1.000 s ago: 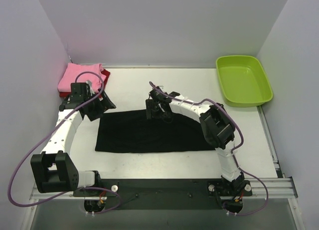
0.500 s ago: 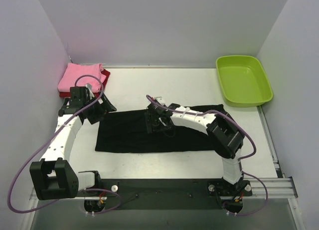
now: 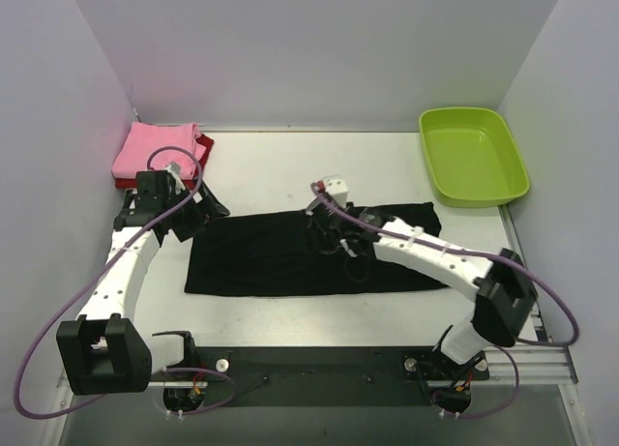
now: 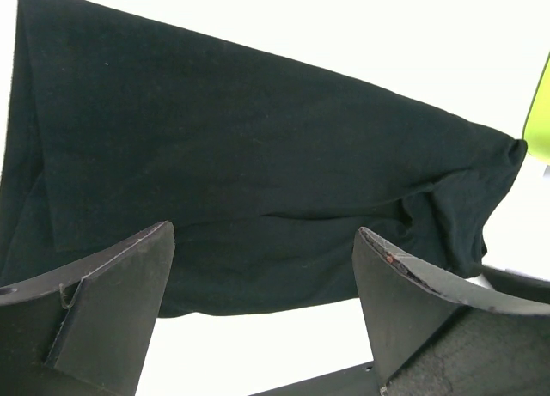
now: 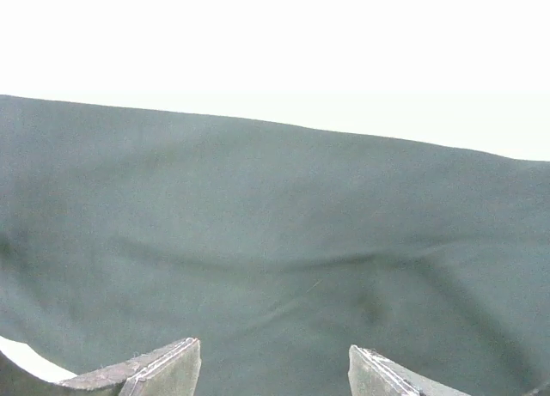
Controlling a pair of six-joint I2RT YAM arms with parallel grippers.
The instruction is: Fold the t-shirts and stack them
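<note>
The black shirt (image 3: 261, 257) lies folded into a long flat band across the table's middle; its chest mark is hidden. It fills the left wrist view (image 4: 258, 173) and the right wrist view (image 5: 275, 241). The pink shirt (image 3: 155, 148) lies folded on the dark red shirt (image 3: 204, 154) at the back left. My left gripper (image 3: 193, 214) is open and empty, just above the band's back-left corner. My right gripper (image 3: 334, 245) is open and empty, low over the band's middle.
A lime-green plastic tub (image 3: 472, 156) stands at the back right. White walls close in the left, back and right sides. The arm bases and a metal rail (image 3: 522, 364) run along the near edge.
My right arm has swung out to the right and its gripper has shifted right and nearer over the black shirt. The band's right end still lies partly under the arm. The left gripper has barely moved.
</note>
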